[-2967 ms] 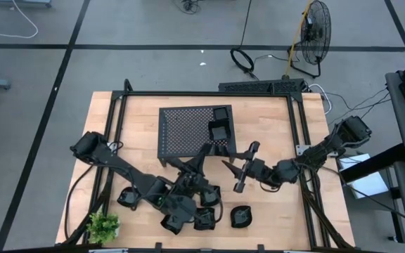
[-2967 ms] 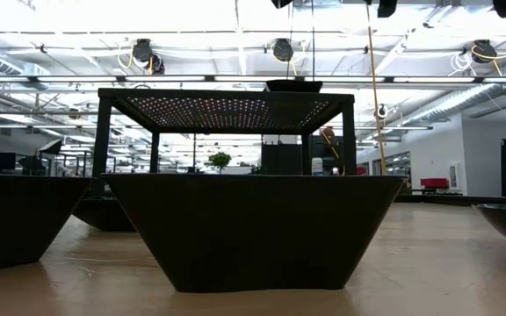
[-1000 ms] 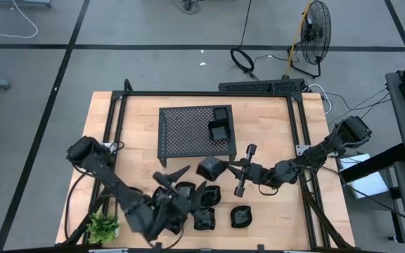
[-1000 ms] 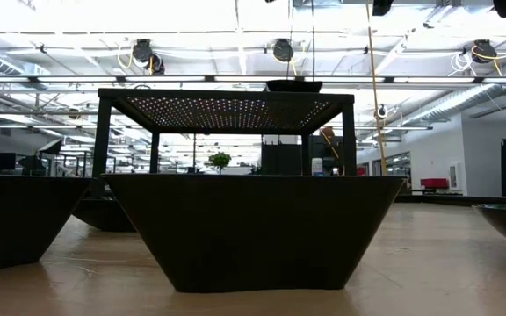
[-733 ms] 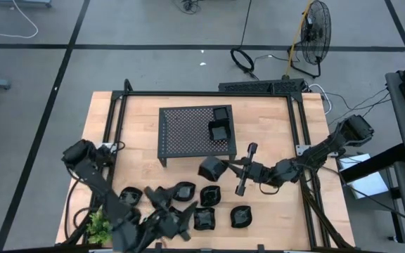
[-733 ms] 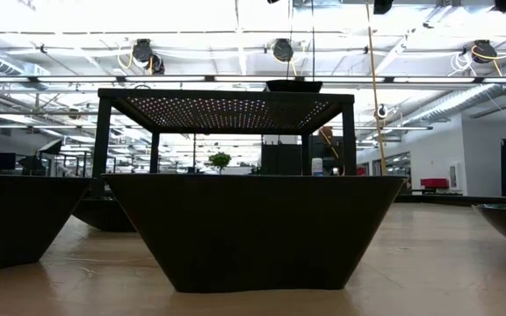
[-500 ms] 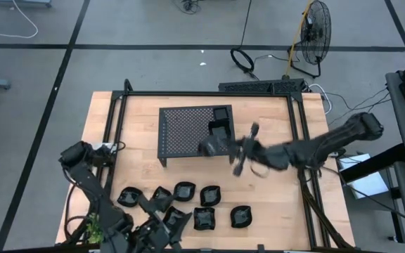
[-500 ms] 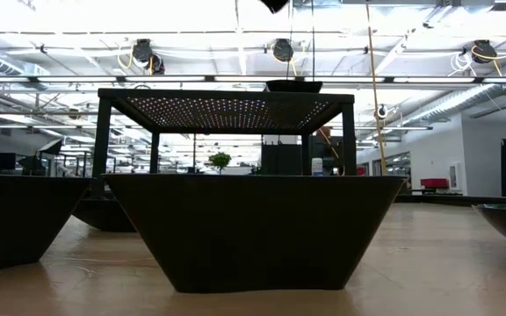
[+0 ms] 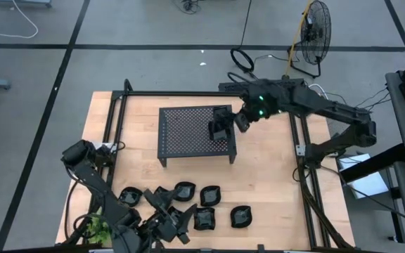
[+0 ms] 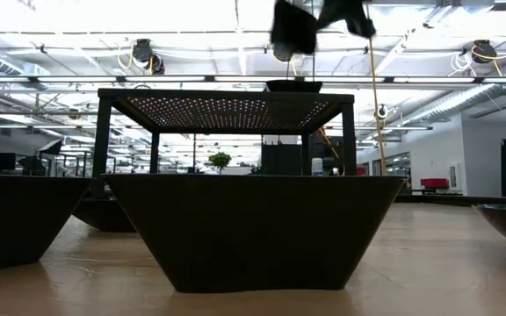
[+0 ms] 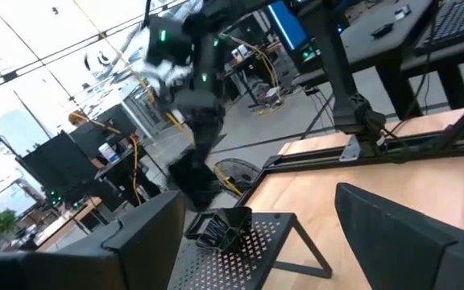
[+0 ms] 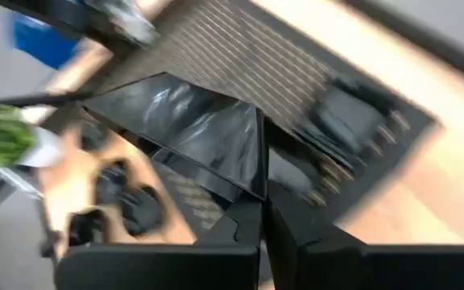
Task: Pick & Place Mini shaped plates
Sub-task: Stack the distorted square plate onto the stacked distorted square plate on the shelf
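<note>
Right hand carried its square plate to the rack — left arm withdrew.

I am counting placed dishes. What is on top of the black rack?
Black dishes sit at the rack's right end. The right gripper holds another dish above them, hiding the exact count.

— What is the pale wooden tabletop like?

— Light planks with visible grain, smooth, faintly shiny in the low view. The large black perforated metal rack looks matt, its top punched with fine holes.

— And the small black square dish in the right wrist view?

— Glossy, with white highlights on its flat faces; possibly glazed ceramic or plastic, the blur hides which. The small black dishes on the table shine too.
</note>
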You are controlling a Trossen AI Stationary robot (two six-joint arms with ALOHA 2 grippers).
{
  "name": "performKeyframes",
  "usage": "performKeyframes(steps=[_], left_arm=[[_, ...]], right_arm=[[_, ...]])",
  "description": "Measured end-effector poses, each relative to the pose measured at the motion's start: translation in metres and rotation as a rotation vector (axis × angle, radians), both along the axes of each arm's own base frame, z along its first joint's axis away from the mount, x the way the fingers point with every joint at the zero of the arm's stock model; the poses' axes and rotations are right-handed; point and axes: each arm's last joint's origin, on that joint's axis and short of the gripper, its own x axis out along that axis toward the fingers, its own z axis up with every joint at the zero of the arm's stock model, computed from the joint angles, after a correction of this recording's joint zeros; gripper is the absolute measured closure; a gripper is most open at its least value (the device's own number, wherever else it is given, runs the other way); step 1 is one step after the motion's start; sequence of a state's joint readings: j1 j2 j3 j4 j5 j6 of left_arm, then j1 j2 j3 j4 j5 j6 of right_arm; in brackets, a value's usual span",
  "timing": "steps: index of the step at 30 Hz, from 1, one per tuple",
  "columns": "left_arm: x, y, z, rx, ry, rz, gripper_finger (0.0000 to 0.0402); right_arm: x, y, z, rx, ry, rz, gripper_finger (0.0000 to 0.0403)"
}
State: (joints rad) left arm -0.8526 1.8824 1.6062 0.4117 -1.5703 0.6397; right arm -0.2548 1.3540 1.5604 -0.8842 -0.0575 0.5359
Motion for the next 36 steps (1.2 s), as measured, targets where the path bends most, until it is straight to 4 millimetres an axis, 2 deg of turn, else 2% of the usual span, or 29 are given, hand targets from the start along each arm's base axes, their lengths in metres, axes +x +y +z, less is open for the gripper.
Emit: performKeyframes(steps=[3, 6, 13, 25, 36], left_arm=[[0.003, 0.003, 0.000, -0.002, -0.002, 0.010, 0.0087], [0.004, 0.004, 0.000, -0.001, -0.001, 0.013, 0.0084], [0.004, 0.004, -0.002, 0.009, 0.008, 0.013, 0.0085], [0.004, 0.004, -0.002, 0.004, 0.004, 0.013, 0.0083], [0.004, 0.004, -0.002, 0.002, 0.001, 0.013, 0.0093]], right_arm=[[0.003, -0.018, -0.017, 0.060, 0.108, -0.045, 0.0403], [0.006, -0.025, -0.023, 0.086, 0.134, -0.054, 0.0403], [0.012, -0.024, -0.020, 0.087, 0.074, -0.027, 0.0403], [0.014, -0.011, -0.028, 0.130, 0.113, 0.013, 0.0403], [0.015, -0.012, -0.027, 0.097, 0.099, 0.035, 0.0395]])
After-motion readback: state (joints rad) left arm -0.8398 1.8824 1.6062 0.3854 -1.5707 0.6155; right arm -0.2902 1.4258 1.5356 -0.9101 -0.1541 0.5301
